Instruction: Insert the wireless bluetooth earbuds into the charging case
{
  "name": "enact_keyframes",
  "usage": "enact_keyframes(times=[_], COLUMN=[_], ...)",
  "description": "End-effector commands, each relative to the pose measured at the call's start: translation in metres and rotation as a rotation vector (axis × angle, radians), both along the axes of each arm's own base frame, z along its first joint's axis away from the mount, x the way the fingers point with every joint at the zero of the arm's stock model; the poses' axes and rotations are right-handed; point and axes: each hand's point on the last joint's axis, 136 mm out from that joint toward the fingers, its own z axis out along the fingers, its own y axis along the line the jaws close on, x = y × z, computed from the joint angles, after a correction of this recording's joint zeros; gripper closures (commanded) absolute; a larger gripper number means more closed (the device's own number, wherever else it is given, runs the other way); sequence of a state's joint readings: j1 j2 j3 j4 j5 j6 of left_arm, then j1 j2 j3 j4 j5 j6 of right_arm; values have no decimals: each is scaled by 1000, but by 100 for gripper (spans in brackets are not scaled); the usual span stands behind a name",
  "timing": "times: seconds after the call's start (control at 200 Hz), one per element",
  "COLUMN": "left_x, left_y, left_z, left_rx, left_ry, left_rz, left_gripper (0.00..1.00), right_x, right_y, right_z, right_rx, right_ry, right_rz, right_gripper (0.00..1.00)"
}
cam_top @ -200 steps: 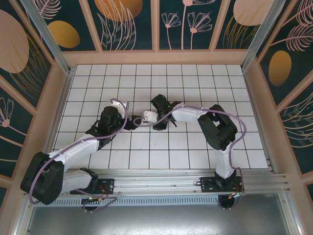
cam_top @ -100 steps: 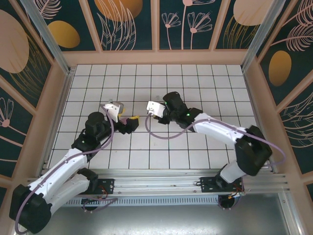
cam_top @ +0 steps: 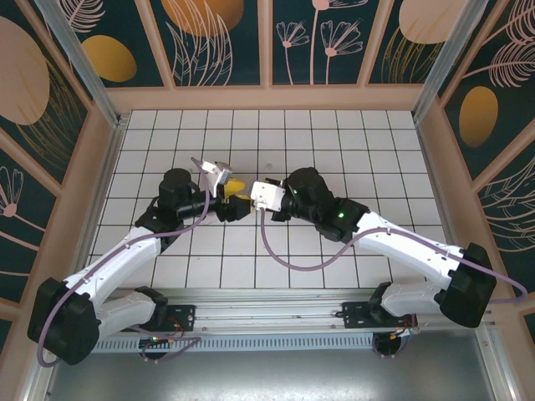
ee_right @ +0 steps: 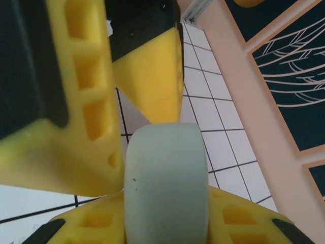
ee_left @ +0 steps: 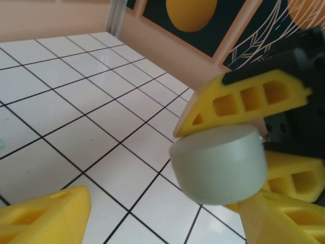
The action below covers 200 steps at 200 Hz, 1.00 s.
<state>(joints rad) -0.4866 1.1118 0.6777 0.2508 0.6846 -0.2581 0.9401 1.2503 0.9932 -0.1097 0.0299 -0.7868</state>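
Top external view: your two arms meet nose to nose over the middle of the bench (cam_top: pixel 334 150). Step in hand, as I read it: a pass of one piece between grippers, ahead of any insertion.

Right wrist view: right gripper (ee_right: pixel 167 226) is clenched on the mint-green piece (ee_right: pixel 167 178), one finger on each side of it.

Left wrist view: left gripper (ee_left: pixel 162 223) is released, jaws standing wide around that piece. One finger is well apart from it, the other is close, contact unclear. The piece looks lifted off the tiles, between the two grippers.

Shape: thick rounded puck with soft edges. No seam, lid line or socket showing, so bud or closed case, cannot tell. Surface: smooth, matte, pale mint, one tiny dark speck.

Fingers (ee_left: pixel 244 99): yellow wedge-shaped plastic with square cut-outs, on black mounts. Bench: glossy white tiles, dark grid lines.

Next move calls for you to bring the left jaws in square on the free faces and get a firm hold before the right lets go. The smooth curved sides will likely slip or roll under a skewed pinch.
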Motion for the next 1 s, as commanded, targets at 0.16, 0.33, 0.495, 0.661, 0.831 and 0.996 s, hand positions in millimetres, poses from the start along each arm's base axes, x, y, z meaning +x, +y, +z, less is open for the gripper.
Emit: enact_keyframes(times=[0.16,0.33,0.495,0.661,0.831,0.996], left_x=[-14,-11,-7,-6,-6,-6], left_y=[-13,-18,-26,-30,-30,-31], left_z=[37,33,24,19,17,14], left_rx=[-123,-116,-97,-91,-88,-86], left_ry=[-23,8,37,47,55,70], left_rz=[-96,-96,-109,-117,-121,-126], left_gripper=[23,25,27,32,37,42], right_x=[-6,-7,-7,-9,-10,-12], right_y=[-16,-14,-13,-13,-13,-12], right_z=[-7,-3,1,4,5,8], right_rx=[-43,-32,-31,-23,-19,-11], right_ry=[-19,-24,-36,-37,-38,-40], right_rz=[-28,-15,-12,-7,-4,5], right_gripper=[74,74,74,74,74,73])
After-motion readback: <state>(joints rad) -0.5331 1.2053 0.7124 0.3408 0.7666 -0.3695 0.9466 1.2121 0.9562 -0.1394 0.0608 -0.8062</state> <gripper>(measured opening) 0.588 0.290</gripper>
